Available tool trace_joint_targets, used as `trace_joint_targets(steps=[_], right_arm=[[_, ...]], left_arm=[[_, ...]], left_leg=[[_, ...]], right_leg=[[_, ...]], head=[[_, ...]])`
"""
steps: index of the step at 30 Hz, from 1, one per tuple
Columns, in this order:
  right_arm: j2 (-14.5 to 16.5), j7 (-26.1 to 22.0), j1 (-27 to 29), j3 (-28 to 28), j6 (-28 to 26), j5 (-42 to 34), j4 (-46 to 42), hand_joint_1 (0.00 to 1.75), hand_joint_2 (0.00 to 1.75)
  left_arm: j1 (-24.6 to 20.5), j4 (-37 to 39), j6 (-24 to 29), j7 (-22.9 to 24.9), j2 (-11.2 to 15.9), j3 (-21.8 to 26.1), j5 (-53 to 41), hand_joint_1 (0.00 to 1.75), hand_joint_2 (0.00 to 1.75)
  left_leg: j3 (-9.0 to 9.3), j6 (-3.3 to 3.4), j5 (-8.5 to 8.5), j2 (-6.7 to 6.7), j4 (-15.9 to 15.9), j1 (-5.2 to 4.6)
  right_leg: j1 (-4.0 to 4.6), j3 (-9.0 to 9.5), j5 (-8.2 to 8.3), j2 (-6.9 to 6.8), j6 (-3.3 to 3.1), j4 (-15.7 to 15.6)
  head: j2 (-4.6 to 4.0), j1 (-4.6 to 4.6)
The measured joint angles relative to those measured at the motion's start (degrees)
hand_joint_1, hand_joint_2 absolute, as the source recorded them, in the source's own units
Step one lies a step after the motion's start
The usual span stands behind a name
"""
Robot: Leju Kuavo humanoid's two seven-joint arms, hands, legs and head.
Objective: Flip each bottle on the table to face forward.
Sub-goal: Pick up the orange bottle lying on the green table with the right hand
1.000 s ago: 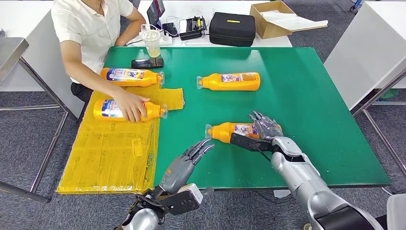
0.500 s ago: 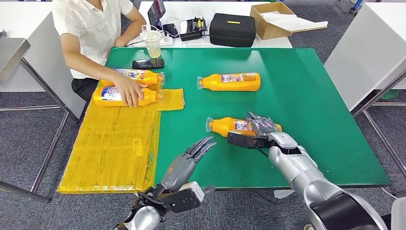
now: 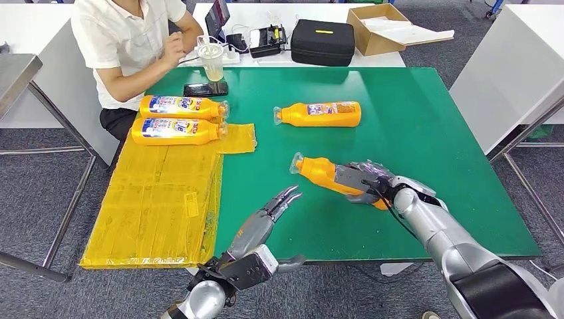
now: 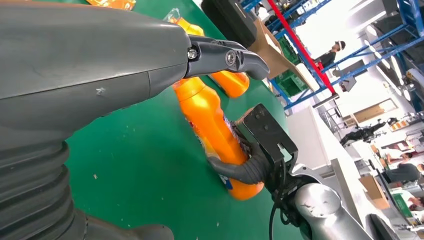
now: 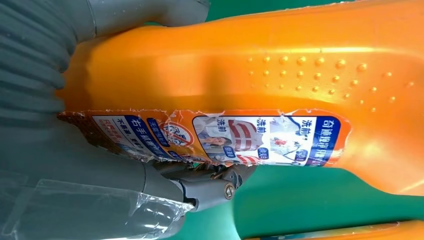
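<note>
The right hand grips an orange bottle around its body near the front of the green table, fingers and thumb wrapped about it; the bottle lies at a slant, its clear cap pointing toward the table's far left. In the right wrist view the bottle's torn blue-and-white label sits just beside the fingers, with rows of raised dots on the orange plastic next to it. The left hand hovers over the table's near edge with nothing in it, its fingers stretched out and close together, aimed at the held bottle and apart from it. A second orange bottle lies on its side farther back on the green surface. Two more bottles rest side by side, labels showing, at the left edge by a yellow sheet. A person in a white shirt sits at that corner, near a plastic cup and a phone.
</note>
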Motion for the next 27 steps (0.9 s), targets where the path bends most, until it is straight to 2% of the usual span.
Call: trace_joint_targets(steps=[3,8,14,17,20,23,27], right_arm=[[-0.93,0.12,0.65,0.24,0.3,-1.8,-1.14,1.75,1.75],[-4.34,0.98,3.28,1.39,0.66,-9.65,-6.66,1.75,1.75],[-6.62,-0.24,8.64,2.02,-4.75,-17.73,-16.21,1.75,1.75],[-5.73,-2.99,11.85,1.06,-8.18,-20.24,-22.25,1.75,1.75],[-3.51,-5.24,13.68,0.9,-9.41,-20.53,-27.64,1.75,1.75],[-1.08,-6.98,13.9,1.48,-9.77,-20.49,-31.79,1.75,1.75],[1.58,-7.75,13.48,2.45,-11.1,-19.77,-35.86,1.75,1.75]], left_arm=[[0.09,0.17,-0.02,0.04,-0.33,0.17,2.5,0.0,1.75],[0.86,0.19,1.14,0.93,-1.33,1.95,11.58,0.0,1.75],[2.65,0.03,4.32,2.32,-3.21,4.68,24.28,0.0,1.75],[3.23,0.61,5.58,4.35,-4.1,6.38,37.27,0.0,1.75],[3.51,1.65,5.78,4.95,-4.63,8.33,48.96,0.0,1.75],[3.56,1.96,5.83,4.61,-4.91,9.78,54.89,0.0,1.75],[3.38,1.96,5.63,4.73,-4.96,10.52,57.94,0.0,1.75]], left_leg=[[0.02,0.0,0.01,-0.06,0.0,0.0],[-0.06,0.01,0.01,-0.17,0.0,-0.02],[-0.25,0.01,0.01,-0.16,0.0,-0.03],[-0.37,0.0,0.01,-0.14,-0.02,0.0],[-0.43,-0.01,0.02,-0.06,-0.04,0.04],[-0.47,-0.02,0.03,-0.09,-0.04,0.1],[-0.5,-0.02,0.04,-0.13,-0.03,0.08]], right_leg=[[0.0,0.02,0.0,-0.05,0.0,0.0],[-0.01,0.06,0.0,-0.18,0.01,0.0],[0.0,-0.11,0.01,-0.17,0.02,0.01],[0.06,-0.22,0.01,-0.16,0.02,0.02],[0.09,-0.35,0.01,-0.12,0.01,0.04],[0.09,-0.39,0.0,-0.15,0.01,0.05],[0.06,-0.39,0.0,-0.16,0.01,0.04]], head=[[0.0,0.0],[0.0,0.0],[0.0,-0.01],[0.0,-0.01],[0.0,-0.03],[0.0,-0.02],[0.0,0.0]])
